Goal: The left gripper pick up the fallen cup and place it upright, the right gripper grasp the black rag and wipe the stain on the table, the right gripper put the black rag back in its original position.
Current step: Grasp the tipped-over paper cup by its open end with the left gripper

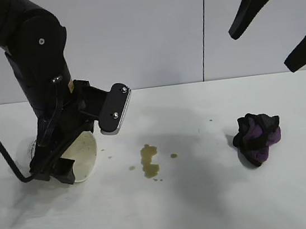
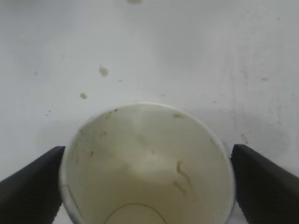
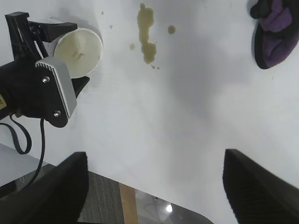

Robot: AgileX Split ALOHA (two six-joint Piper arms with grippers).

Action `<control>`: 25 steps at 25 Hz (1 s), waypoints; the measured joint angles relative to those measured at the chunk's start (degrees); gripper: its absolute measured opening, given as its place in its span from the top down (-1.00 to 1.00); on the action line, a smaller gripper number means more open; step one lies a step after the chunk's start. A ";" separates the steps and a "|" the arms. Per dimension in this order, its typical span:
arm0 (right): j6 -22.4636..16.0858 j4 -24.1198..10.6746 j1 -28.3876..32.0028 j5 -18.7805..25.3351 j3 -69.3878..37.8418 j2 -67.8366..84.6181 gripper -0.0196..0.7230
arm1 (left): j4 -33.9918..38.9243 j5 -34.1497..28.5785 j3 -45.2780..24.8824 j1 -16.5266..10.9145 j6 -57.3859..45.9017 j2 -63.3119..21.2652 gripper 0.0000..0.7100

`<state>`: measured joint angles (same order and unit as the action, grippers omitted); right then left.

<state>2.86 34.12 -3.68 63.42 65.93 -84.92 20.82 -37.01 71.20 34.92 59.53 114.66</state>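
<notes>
Cup [image 1: 84,155] lying on its side at the left end of the desk [image 1: 210,208], open mouth facing toward the stain [image 1: 149,161], brownish specks showing on its inner wall. Straddling it, left gripper [image 2: 148,186], pointing steeply down, jaws spread wide, one finger just outside each flank of the rim in the left wrist view, not yet pinching; contact with the paper too close to call. Judging the step in hand as the grasp on the cup, hardly any of the task done. Doing it well probably meaning: keeping the rim centred between the jaws, sinking only as far as the widest part of the wall, closing gently so as not to crush thin paper into an oval, then lifting clear of the desk before rotating the mouth upward and setting the base flat. Worth watching for rolling away under an uneven squeeze, and for dregs dripping out while tilting. Sitting just beside the mouth, small droplets [image 1: 109,156]; farther toward the middle, the yellowish-brown puddle, untouched. Well apart at the right side, black rag [image 1: 257,137] bunched up with purple folds showing. Hanging high above that rag, right gripper [image 1: 274,28], jaws apart and holding nothing, waiting for its wiping turn.
</notes>
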 joint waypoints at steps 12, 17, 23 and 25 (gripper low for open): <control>0.00 -0.07 0.00 0.00 0.00 0.00 -0.52 | 1.46 1.88 0.00 -1.73 -0.06 0.05 -0.85; 0.00 -0.07 0.00 0.00 0.00 0.00 -0.52 | 1.51 2.33 0.00 -1.81 -0.06 0.05 -0.85; 0.00 -0.07 0.00 0.00 0.00 0.00 -0.52 | 1.51 2.33 0.00 -1.81 0.00 0.05 -0.85; 0.00 -0.07 0.00 0.00 0.00 0.00 -0.52 | 1.51 2.33 0.00 -1.81 0.00 0.05 -0.85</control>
<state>2.86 34.05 -3.68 63.42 65.93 -84.92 22.33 -34.68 71.20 33.11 59.53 114.71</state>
